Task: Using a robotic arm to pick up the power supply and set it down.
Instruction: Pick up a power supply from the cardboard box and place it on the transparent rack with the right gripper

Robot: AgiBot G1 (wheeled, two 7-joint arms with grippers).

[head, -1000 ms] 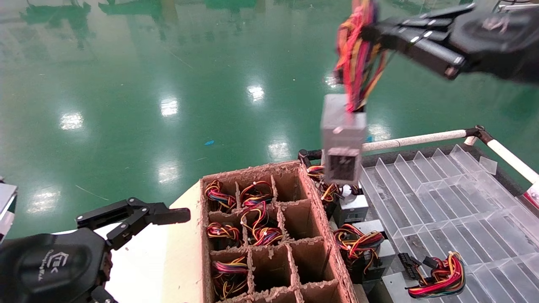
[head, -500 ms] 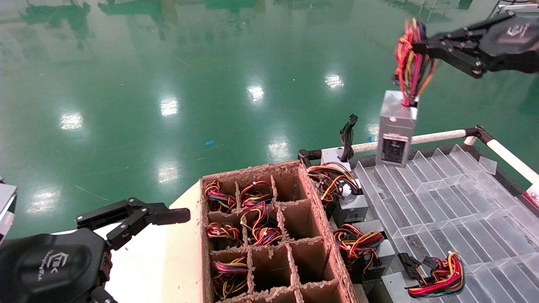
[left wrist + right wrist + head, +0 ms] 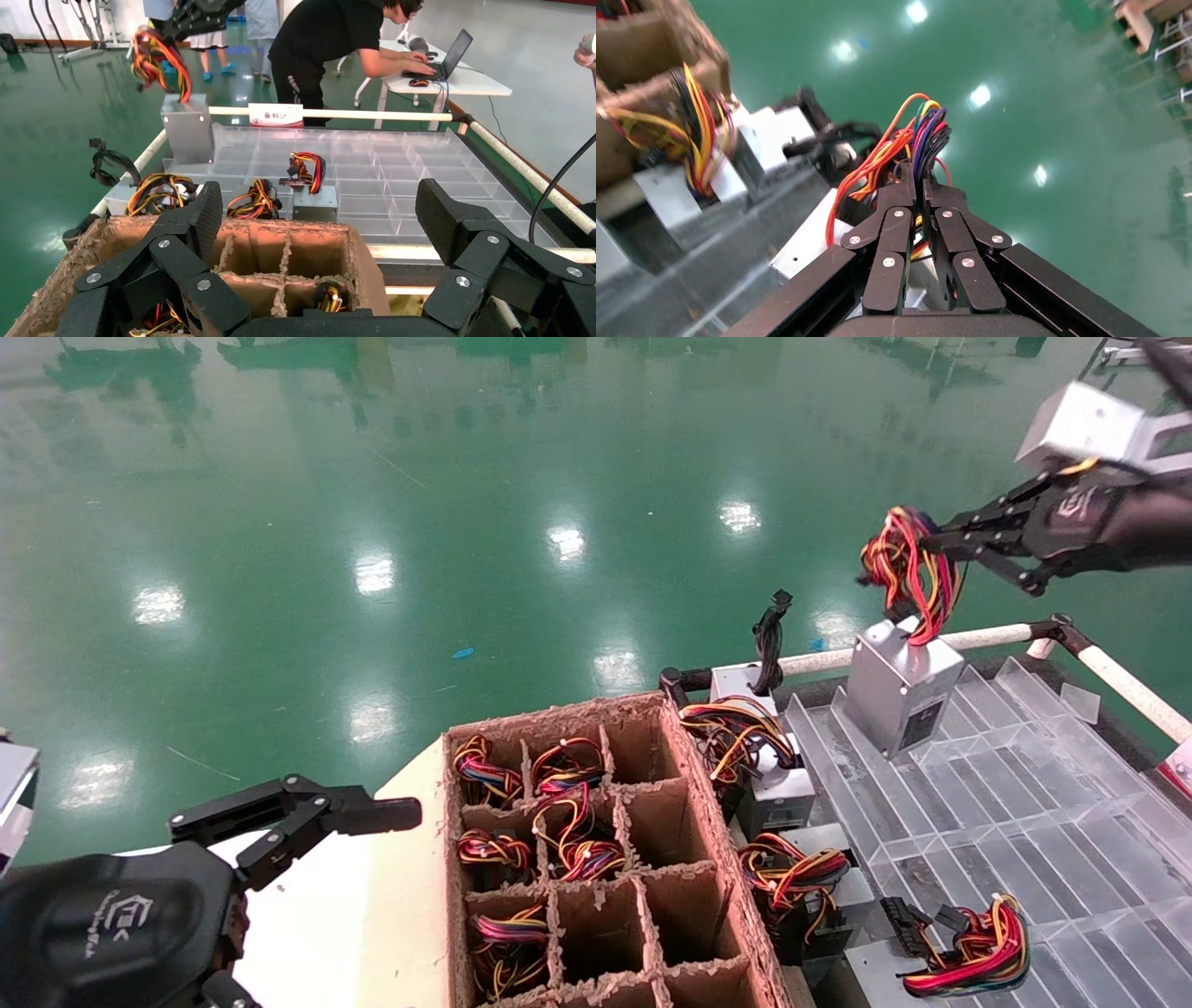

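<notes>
cardboard crate (image 3: 596,859), soft and frayed at its dividers, sits nearest, just ahead of the parked left gripper (image 3: 372,815), whose jaws are spread on nothing. beyond it the clear ribbed plastic tray (image 3: 1024,784) looks slick. farthest off, the right gripper (image 3: 941,544) has its jaws pressed together on the looped wire bundle (image 3: 908,570), and the power supply (image 3: 901,686), a plain grey metal box, hangs just below them, seemingly touching the tray's far corner. held only by limp wires, it could tip on the ridges once released, or the loop could snag a finger.
</notes>
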